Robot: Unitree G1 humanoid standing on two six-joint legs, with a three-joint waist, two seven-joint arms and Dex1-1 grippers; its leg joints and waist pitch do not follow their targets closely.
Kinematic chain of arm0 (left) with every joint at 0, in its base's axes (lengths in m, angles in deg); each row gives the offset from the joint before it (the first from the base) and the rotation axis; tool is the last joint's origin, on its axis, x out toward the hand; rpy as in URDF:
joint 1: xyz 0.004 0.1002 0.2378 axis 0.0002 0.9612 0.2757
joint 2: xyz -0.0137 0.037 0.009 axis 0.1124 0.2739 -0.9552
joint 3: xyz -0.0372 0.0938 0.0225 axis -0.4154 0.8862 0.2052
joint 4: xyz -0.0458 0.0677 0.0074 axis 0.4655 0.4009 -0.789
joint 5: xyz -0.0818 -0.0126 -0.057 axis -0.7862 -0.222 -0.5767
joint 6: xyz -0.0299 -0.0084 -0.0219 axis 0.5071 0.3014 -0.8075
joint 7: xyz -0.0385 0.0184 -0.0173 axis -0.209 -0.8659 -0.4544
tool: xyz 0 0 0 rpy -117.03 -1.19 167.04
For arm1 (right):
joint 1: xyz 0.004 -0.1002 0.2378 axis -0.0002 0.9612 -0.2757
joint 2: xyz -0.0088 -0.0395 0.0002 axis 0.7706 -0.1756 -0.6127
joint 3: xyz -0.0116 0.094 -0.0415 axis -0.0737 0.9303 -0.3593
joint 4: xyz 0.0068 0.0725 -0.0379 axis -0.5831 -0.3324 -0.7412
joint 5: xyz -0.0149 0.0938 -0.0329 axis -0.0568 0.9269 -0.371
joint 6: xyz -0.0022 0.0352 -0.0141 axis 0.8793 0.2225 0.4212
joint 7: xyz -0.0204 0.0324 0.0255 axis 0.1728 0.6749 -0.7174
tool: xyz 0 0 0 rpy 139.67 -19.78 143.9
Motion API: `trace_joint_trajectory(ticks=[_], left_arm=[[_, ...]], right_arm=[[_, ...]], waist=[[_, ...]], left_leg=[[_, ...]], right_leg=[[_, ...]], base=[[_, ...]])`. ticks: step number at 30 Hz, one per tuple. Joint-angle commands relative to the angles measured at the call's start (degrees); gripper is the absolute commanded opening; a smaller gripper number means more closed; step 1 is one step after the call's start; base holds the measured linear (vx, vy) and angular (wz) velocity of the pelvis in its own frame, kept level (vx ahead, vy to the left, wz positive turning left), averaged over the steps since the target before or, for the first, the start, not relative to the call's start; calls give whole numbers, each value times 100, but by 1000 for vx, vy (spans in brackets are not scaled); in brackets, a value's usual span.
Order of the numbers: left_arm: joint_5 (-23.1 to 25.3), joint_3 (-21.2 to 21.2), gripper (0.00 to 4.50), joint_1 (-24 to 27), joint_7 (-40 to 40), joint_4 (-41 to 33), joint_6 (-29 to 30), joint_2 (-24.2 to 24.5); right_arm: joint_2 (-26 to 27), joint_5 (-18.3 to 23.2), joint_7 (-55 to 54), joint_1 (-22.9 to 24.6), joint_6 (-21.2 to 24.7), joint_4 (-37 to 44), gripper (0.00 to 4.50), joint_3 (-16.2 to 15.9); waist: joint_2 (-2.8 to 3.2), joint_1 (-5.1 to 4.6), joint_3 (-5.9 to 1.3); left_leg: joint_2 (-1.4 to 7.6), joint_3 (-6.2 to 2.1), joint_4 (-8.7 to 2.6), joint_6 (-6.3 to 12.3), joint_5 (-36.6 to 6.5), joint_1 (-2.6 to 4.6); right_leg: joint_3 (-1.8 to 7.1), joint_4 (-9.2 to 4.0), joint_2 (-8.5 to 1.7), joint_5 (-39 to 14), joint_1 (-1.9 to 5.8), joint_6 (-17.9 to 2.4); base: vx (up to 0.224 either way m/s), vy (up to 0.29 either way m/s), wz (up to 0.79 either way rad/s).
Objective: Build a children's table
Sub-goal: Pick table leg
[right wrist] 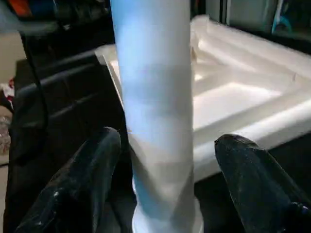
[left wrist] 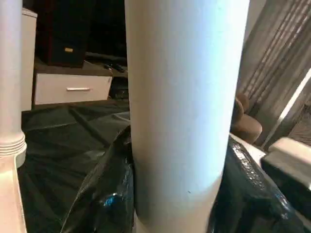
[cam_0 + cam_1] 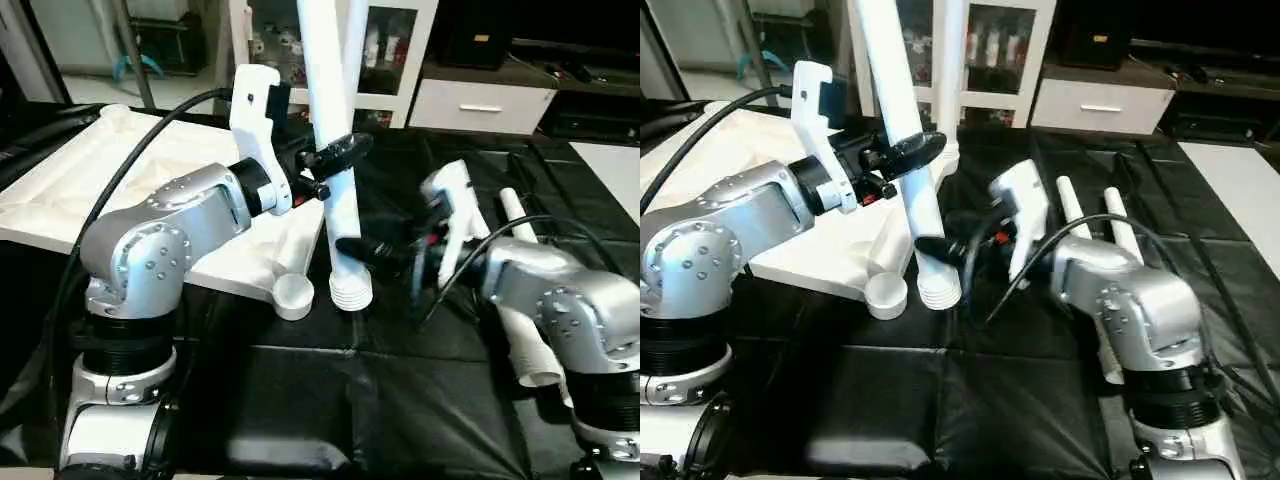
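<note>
Light is soft and even indoors, brightest at the far left where a pale floor shows behind the tabletop (image 3: 150, 190). The white tabletop nearly blows out, its ribs faint. The black cloth (image 3: 400, 400) swallows detail and carries dull sheen along its folds. The silver forearms show small highlights. In the wrist views the leg (image 2: 184, 111) sits too close, soft-edged, with a bluish cast; the black fingers (image 1: 82, 184) are blurred, with glossy glints. The background is dim.

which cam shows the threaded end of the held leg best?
Left eye view: the leg's ribbed end stands in full view beside the tabletop's corner socket. Right eye view shows the same. Right wrist view catches its edge between open fingers. Left wrist view shows plain tube.
</note>
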Motion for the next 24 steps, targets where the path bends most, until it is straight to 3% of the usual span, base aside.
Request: trace_joint_trajectory(ticks=[1, 5, 6, 7, 9, 13, 14, 16, 18, 19, 24], left_arm=[[47, 89, 180, -156, -41, -69, -48, -8], [86, 146, 179, -177, -98, -78, -60, 4], [118, 207, 179, -174, -174, -69, -110, 34], [126, 242, 179, -170, -219, -70, -129, 52], [145, 304, 179, -172, -314, -73, -155, 86], [169, 352, 179, -190, -385, -43, -184, 101], [175, 358, 179, -199, -398, -30, -196, 100], [166, 382, 179, -198, -441, -47, -198, 104], [165, 407, 179, -185, -495, -70, -201, 108], [174, 415, 179, -185, -508, -61, -210, 100], [227, 472, 179, -182, -625, -27, -252, 127]], right_arm=[[15, -130, -118, -162, 86, -37, 352, -97], [107, -295, -318, -273, 125, -221, 352, -280], [153, -386, -404, -325, 112, -307, 352, -372], [187, -420, -460, -357, 122, -356, 352, -407], [233, -497, -514, -414, 144, -426, 352, -460], [232, -562, -544, -482, 197, -520, 352, -518], [224, -569, -546, -497, 209, -541, 323, -532], [221, -590, -543, -502, 205, -557, 315, -551], [227, -604, -546, -503, 197, -563, 298, -566], [224, -607, -544, -505, 195, -565, 285, -571], [190, -632, -490, -495, 248, -518, 247, -583]], waist=[[8, 9, -357], [21, -7, -361], [79, 2, -366], [46, -12, -370], [82, -11, -375], [92, -1, -374], [87, -4, -372], [113, -5, -369], [91, -12, -368], [124, -10, -370], [108, -21, -370]], left_leg=[[213, -43, -380, -99, -468, 11], [208, -46, -377, -166, -468, 17], [203, -51, -375, -189, -428, 22], [199, -40, -370, -184, -412, 21], [200, -44, -370, -202, -396, 28], [208, -47, -375, -233, -421, 35], [208, -45, -377, -232, -430, 36], [203, -43, -375, -248, -501, 38], [203, -42, -375, -241, -523, 35], [205, -46, -373, -251, -524, 39], [203, -44, -369, -227, -509, 35]], right_leg=[[227, -379, -291, -1065, 315, -1018], [228, -360, -278, -906, 315, -1044], [227, -344, -278, -800, 316, -1074], [226, -350, -268, -711, 315, -1093], [227, -330, -266, -584, 319, -1140], [228, -311, -266, -402, 338, -1220], [226, -314, -262, -395, 338, -1220], [232, -318, -270, -450, 341, -1231], [234, -323, -269, -478, 348, -1225], [235, -316, -273, -472, 345, -1233], [234, -319, -266, -461, 350, -1237]], base=[[0, 0, 0], [0, 0, 0], [0, 0, 0], [0, 0, 0], [0, 0, 0], [0, 0, 0], [0, 0, 0], [0, 0, 0], [0, 0, 0], [0, 0, 0], [0, 0, 0]])
